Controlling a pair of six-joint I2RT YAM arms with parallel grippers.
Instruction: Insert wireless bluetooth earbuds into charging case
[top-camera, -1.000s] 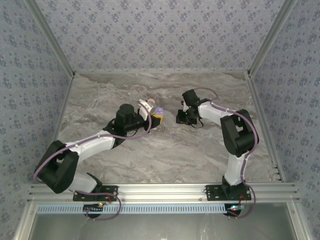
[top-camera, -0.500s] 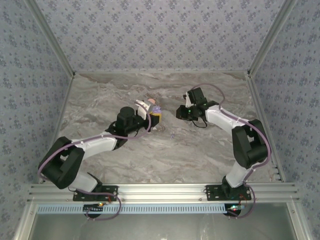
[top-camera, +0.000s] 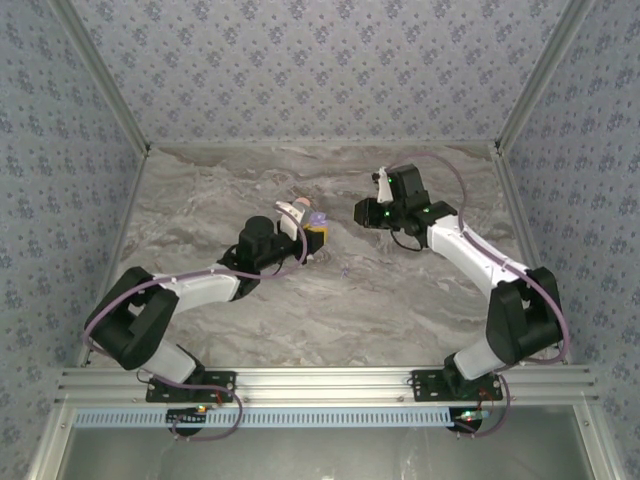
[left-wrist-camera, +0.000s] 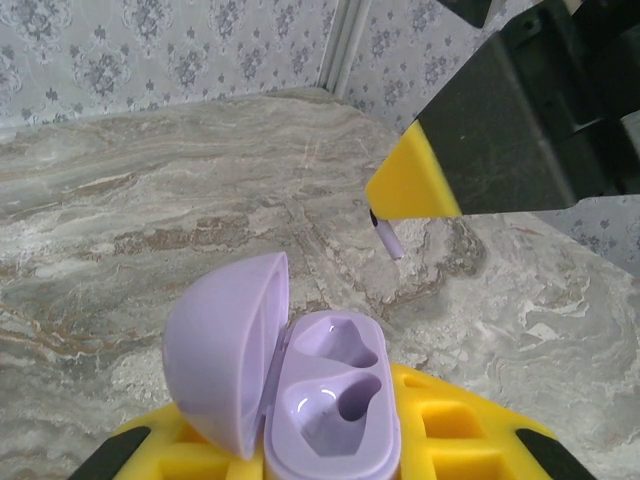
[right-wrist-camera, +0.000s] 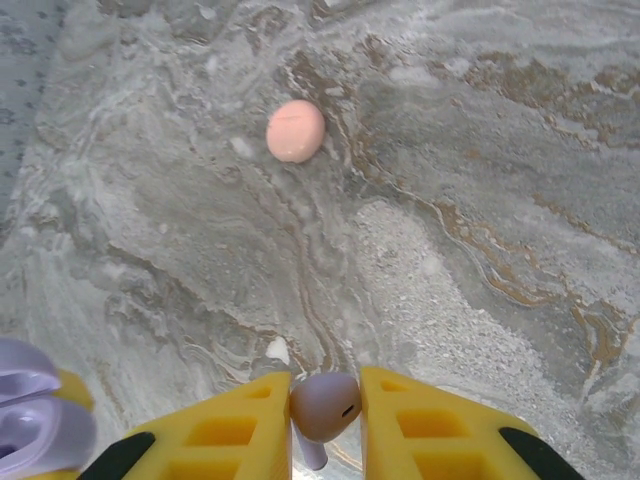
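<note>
Outward swung your right arm's elbow, while the right gripper (right-wrist-camera: 326, 396) stayed pinched on a lilac earbud (right-wrist-camera: 322, 410), stem down, and the open case (left-wrist-camera: 330, 400), clamped in the left gripper (top-camera: 312, 232), lay near on its left, sockets bare.

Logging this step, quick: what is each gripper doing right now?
Left gripper: closed, holding the open lilac charging case.
Right gripper: closed, pinching a pale lilac earbud.
</note>
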